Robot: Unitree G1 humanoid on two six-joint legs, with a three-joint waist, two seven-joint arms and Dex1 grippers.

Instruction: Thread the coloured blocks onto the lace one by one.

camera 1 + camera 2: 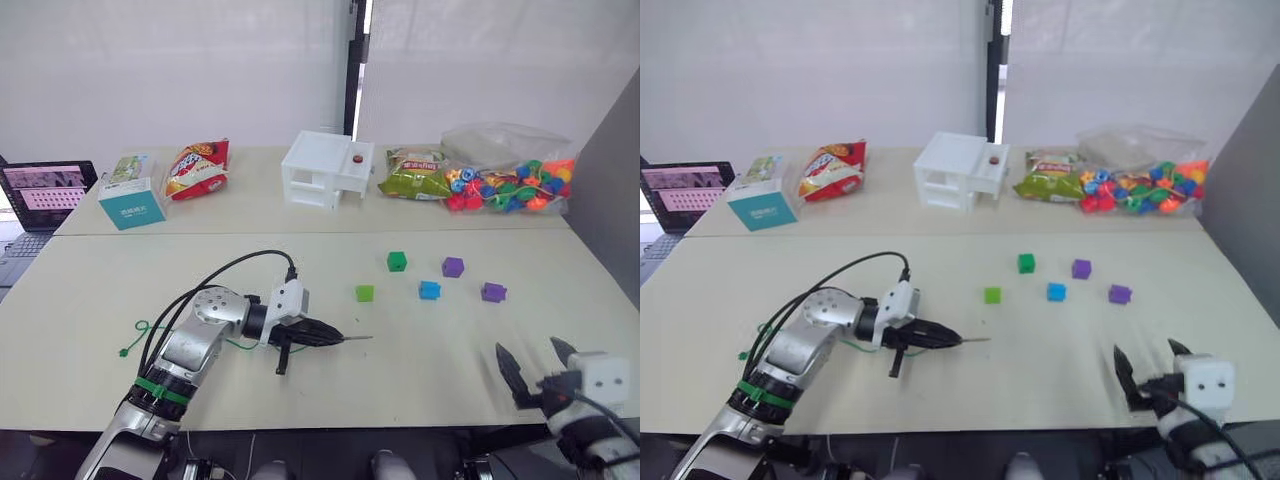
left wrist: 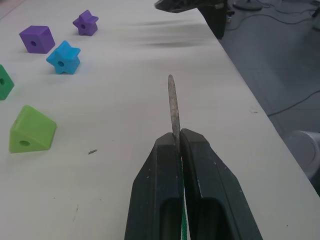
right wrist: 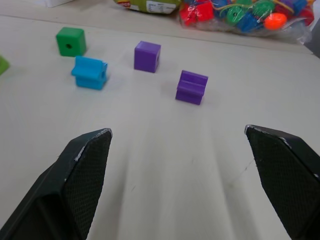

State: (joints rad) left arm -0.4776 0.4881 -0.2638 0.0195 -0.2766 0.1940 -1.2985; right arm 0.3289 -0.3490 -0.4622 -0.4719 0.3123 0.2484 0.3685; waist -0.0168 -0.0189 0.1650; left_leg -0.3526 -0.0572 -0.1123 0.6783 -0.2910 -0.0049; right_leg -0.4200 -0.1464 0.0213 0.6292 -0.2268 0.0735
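Five blocks sit loose on the counter, none on the lace yet, so this looks like the very start. They're in a small cluster right of the middle: light green (image 1: 365, 293) nearest the left arm, dark green (image 1: 397, 261) behind it toward the far edge, then blue (image 1: 430, 290), and two purple ones (image 1: 453, 266) (image 1: 493, 292) further toward the right edge.

The left pincer (image 1: 322, 337) is clamped on the lace (image 1: 240, 345) just behind its stiff grey tip (image 2: 172, 107), which sticks out past the fingers. The green cord trails back under the arm toward the counter's left edge, ending in a little loop (image 1: 136, 337).

The bit that matters: the tip lies low over the counter, pointing toward the right edge, and the light green block is beside it, a bit off toward the far edge, so not lined up. In the left wrist view that block's hole (image 2: 24, 143) faces the near side, not square to the tip.

The right pincer (image 1: 536, 367) hovers spread wide and empty at the near right corner, the purple pair and blue in front of it. My guess is that the right arm picks up a block to present its hole.
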